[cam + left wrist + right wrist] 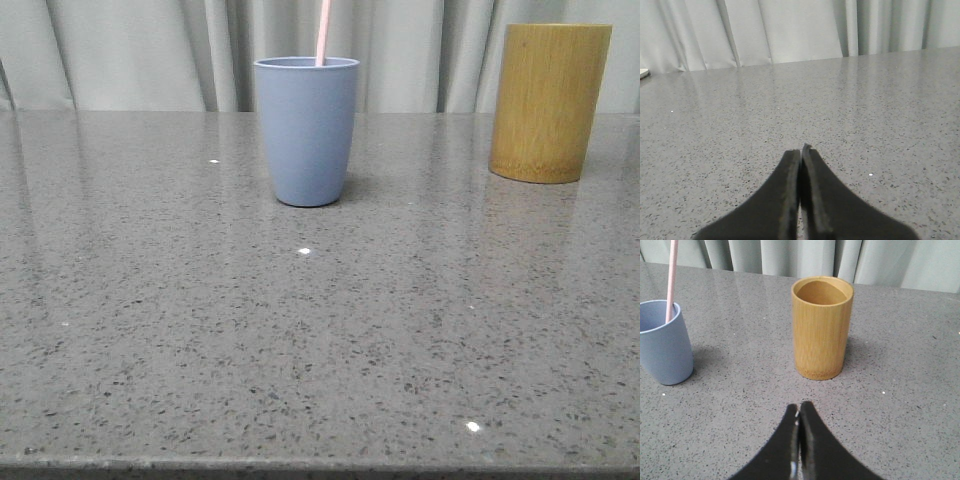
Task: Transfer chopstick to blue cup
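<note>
Chopstick (323, 32) stands inside blue cup (306, 130); bamboo cup (822, 327) looks empty. Left gripper (801, 150) and right gripper (799, 407) both pressed together, holding nothing. Transfer seems done; keep arms away from cup.

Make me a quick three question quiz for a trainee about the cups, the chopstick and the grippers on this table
1. True or false: the chopstick stands inside the blue cup.
2. What does the bamboo cup hold? A) a chopstick B) nothing that can be seen C) a spoon
3. Fill in: the left gripper and the right gripper are both ____.

Key
1. True; its upper end sticks out above the rim.
2. B; the right wrist view looks into it and shows only bare inner wall.
3. Shut, with nothing between the fingers.
</note>
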Controlling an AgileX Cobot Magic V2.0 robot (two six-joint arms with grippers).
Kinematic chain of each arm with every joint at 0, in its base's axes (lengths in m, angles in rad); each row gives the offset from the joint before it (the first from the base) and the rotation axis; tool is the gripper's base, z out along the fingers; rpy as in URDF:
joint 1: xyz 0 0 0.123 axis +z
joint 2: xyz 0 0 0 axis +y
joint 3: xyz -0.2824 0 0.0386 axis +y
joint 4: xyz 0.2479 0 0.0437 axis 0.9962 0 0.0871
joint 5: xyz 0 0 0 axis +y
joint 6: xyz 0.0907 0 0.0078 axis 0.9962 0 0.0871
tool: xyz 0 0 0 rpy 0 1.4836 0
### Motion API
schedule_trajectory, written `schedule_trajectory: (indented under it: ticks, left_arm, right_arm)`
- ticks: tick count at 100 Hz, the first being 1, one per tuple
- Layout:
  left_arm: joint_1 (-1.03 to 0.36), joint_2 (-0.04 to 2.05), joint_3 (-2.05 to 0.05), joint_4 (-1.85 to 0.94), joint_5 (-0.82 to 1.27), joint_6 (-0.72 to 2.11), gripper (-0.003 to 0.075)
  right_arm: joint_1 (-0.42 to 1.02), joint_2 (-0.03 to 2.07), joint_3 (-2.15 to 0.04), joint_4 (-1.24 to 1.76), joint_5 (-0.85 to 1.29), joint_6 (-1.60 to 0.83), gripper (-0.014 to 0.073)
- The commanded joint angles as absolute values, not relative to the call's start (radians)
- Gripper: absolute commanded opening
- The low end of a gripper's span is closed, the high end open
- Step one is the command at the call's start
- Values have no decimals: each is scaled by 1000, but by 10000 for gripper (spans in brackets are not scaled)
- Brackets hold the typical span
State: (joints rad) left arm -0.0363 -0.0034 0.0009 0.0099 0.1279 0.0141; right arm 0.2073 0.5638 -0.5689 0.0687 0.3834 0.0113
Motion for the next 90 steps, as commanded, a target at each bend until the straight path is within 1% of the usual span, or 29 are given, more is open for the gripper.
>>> schedule_trajectory:
  ticks: [1, 16, 34, 51, 66, 90]
  left_arm:
    - [-34, -39, 11, 10, 46, 0, -19]
    - [-34, -39, 11, 10, 46, 0, -19]
    - [-34, -39, 11, 10, 46, 0, -19]
    - [-34, -39, 11, 10, 46, 0, -19]
    - [-34, -39, 11, 10, 46, 0, -19]
    - [-34, -39, 11, 10, 48, 0, -19]
  right_arm:
    - [200, 561, -589, 62, 302, 7, -67]
    - [199, 494, -533, -16, 266, 6, -67]
    - [187, 307, -382, -42, 183, 6, -67]
    - [102, 119, -207, -26, 140, 6, -67]
    - [55, -35, -108, -6, 133, 6, -67]
    - [40, -26, -21, 0, 46, 7, -67]
